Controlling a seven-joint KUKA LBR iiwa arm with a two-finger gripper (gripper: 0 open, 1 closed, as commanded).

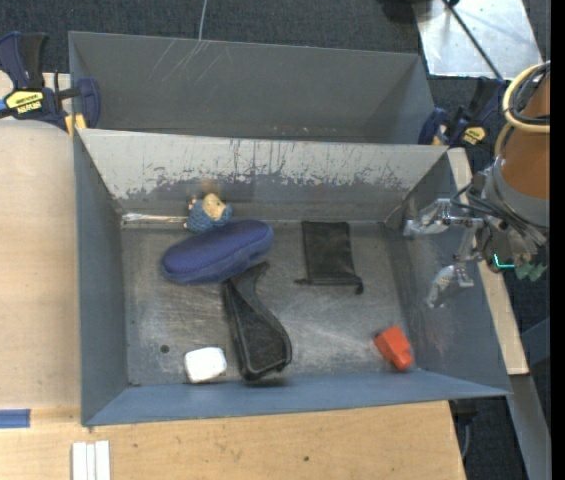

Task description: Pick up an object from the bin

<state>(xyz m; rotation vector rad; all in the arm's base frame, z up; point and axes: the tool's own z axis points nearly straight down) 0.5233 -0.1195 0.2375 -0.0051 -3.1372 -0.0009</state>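
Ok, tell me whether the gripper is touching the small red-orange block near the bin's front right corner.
Apart. The camera view shows the gripper by the bin's right wall, with bare grey metal between it and the red-orange block.

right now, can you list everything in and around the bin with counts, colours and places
soft oblong pouch: 1, dark blue, back left of the floor
small figure: 1, blue and tan, at the back wall behind the pouch
flat rectangular thing: 1, black, back centre
long handled thing: 1, black, front centre
white block: 1, front left
orange-red block: 1, front right
bin: 1, grey metal
gripper: 1, metallic, by the right wall
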